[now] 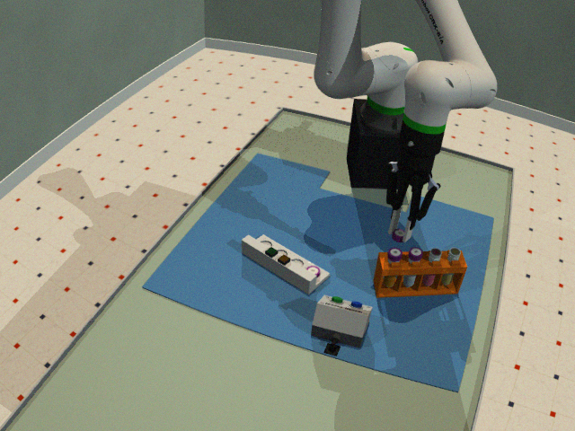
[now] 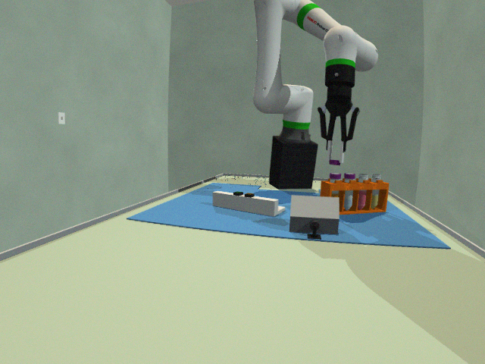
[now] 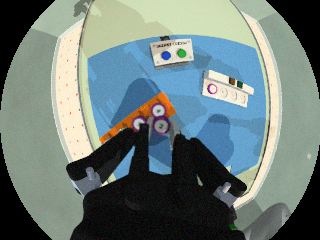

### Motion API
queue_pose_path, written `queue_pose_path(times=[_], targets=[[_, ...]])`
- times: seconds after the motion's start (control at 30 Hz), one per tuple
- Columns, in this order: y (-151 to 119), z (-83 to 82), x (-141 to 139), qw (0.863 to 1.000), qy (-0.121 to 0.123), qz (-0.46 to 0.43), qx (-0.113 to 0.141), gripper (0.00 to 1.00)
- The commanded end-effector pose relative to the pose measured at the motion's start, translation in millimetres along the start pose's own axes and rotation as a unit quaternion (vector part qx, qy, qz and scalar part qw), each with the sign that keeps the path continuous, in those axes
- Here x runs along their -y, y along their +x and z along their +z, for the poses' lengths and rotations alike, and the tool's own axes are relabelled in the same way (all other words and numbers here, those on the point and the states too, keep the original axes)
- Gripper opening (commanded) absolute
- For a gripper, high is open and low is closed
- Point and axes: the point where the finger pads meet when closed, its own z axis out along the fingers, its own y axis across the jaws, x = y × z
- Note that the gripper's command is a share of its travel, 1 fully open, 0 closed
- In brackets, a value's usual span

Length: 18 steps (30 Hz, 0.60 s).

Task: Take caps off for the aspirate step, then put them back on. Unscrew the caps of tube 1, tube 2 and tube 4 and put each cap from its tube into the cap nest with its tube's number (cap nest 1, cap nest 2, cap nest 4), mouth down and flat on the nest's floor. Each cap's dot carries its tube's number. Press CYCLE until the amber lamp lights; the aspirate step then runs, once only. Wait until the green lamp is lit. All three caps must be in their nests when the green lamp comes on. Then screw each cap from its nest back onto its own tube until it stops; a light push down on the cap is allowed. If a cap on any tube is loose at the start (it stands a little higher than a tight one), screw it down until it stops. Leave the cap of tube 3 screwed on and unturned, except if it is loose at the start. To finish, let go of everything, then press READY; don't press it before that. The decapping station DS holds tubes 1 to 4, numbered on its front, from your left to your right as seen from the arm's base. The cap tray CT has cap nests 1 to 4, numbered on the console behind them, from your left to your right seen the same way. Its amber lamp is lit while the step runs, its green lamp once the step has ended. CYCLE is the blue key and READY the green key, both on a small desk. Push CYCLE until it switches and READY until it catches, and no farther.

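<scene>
My gripper (image 1: 400, 234) (image 2: 335, 159) (image 3: 161, 124) is shut on a purple cap (image 1: 397, 235) (image 2: 333, 161) (image 3: 162, 127) and holds it in the air above and just behind the orange decapping station (image 1: 418, 290) (image 2: 360, 211) (image 3: 112, 135). In the top view the two tubes on the left (image 1: 394, 254) (image 1: 415, 254) carry purple caps, and the two on the right (image 1: 435, 254) (image 1: 454, 253) stand open. The white cap tray (image 1: 278, 271) (image 2: 246, 203) (image 3: 230, 96) holds one purple cap (image 1: 314, 271) (image 3: 212, 88) in its end nest nearest the desk. Its two lamps (image 1: 270, 250) (image 1: 283, 259) look dark.
The small desk (image 1: 340, 320) (image 2: 314, 213) (image 3: 172, 46) stands in front of the tray and the rack, with the green key (image 1: 337, 299) (image 3: 182, 54) and the blue key (image 1: 357, 303) (image 3: 166, 56) on top. The arm's black base (image 1: 371, 153) (image 2: 292, 162) stands behind the blue mat (image 1: 208, 268).
</scene>
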Motion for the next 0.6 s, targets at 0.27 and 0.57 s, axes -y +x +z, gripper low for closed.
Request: queue_pose_path(times=[0.27, 0.57], targets=[[36, 4.1, -69, 1.0, 0.009, -0.008, 0.025, 0.0], [60, 6.0, -113, 1.0, 0.009, -0.008, 0.025, 0.0]])
